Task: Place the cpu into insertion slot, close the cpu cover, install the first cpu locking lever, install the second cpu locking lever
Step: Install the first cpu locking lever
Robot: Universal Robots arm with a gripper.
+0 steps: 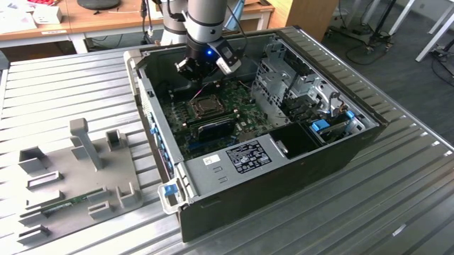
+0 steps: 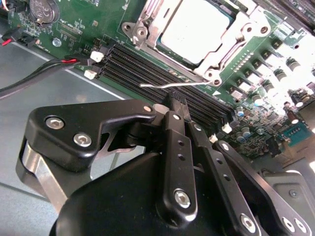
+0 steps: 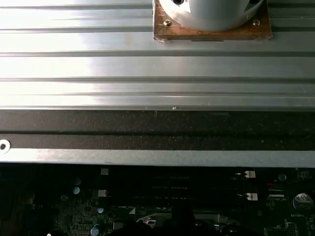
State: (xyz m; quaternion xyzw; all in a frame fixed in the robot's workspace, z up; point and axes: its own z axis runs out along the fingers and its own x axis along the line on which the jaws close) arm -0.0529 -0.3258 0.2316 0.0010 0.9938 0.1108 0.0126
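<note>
In the second wrist view the cpu [image 2: 194,27] lies in the insertion slot, its silver-grey top showing through the window of the cpu cover [image 2: 234,42], which lies flat over it. A thin silvery locking lever [image 2: 172,84] sticks out beside the socket, over the black memory slots [image 2: 147,66]. My gripper [image 2: 176,101] is shut, with its fingertips just short of that lever and nothing held between them. In the exterior view the gripper [image 1: 201,78] hangs inside the open computer case, a little above and behind the socket [image 1: 206,106].
The case [image 1: 284,175] lies open on a ribbed metal table [image 1: 397,186]. Drive cages [image 1: 294,90] stand at the socket's right in the exterior view. A grey fixture plate [image 1: 78,175] lies on the table at that view's left. Red and black cables [image 2: 39,73] run near the gripper.
</note>
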